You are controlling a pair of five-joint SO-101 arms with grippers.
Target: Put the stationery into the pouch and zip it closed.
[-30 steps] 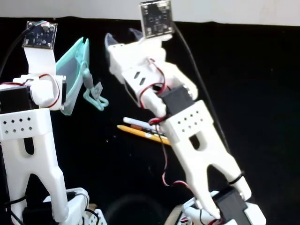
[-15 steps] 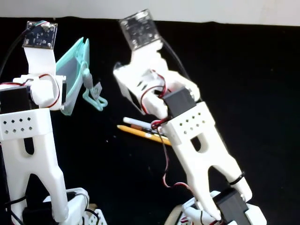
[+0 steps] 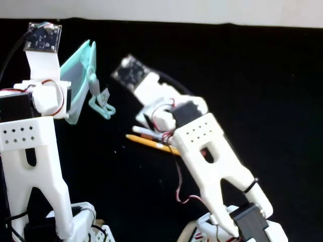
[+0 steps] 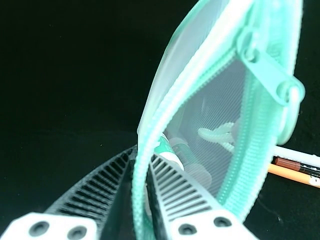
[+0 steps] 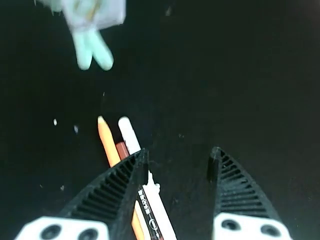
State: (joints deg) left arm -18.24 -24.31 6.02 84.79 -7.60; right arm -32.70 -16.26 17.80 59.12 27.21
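Far edge: the black counter (image 3: 262, 75) ends at a pale band (image 3: 227, 10) along the top of the high view.
Open room: black counter shows between the hanging loop and the pens, and a broad stretch of it lies beyond the right arm toward the far edge.
Pouch: one teal mesh pouch (image 4: 210, 100) is held up off the counter beside the left arm, tilted, with its zip parted along the top edge.
Left hand: the left hand (image 4: 142, 160) has its fingers pinched together on the pouch's zip edge.
Zip pull: one teal zip pull (image 4: 270, 82) sits at the end of the zip, and a teal loop (image 3: 103, 108) dangles below the pouch.
Inside the pouch: a white tube with a green band (image 4: 172, 147) shows through the mesh. How many things lie with it cannot be told.
Pens on the counter: three, side by side and touching: an orange pencil (image 5: 106, 140), a brown marker (image 5: 122, 149) and a white pen (image 5: 129, 132).
Right hand: the right hand (image 5: 178, 151) is spread wide and holds nothing. It is low over the pens, which lie under one finger rather than in the gap. Contact cannot be told.
In the way: the right arm (image 3: 207, 151) covers one end of the pens from above.
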